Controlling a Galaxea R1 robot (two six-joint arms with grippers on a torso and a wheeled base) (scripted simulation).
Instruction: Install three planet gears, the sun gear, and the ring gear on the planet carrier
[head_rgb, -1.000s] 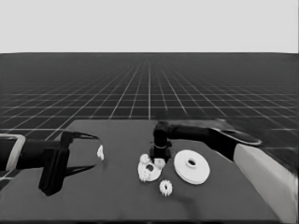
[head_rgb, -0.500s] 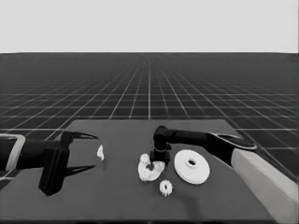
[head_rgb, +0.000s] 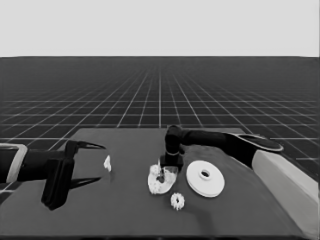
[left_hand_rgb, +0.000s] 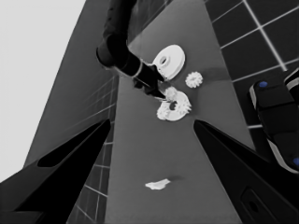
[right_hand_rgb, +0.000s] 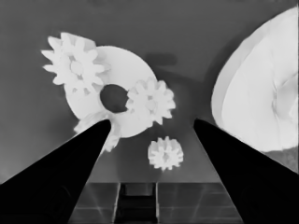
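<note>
The right tool is hovering spread over the smaller round part, three gears sitting on it. The loose gear (light, stiff, probably slippery) is lying beside; pinching across its teeth looks best.

Head view: looked down across the surface from its near edge toward the horizon, taking in the whole top from a moderate way off.
Left wrist view: looked along the surface, turned on its side, from beyond the thin white piece; the smaller round part lay far off.
Right wrist view: looked almost straight down, very close above the smaller round part, between the right end effector fingers.
Shared: all three views showed the smaller round part, the larger round part beside it and a loose gear near it.
</note>
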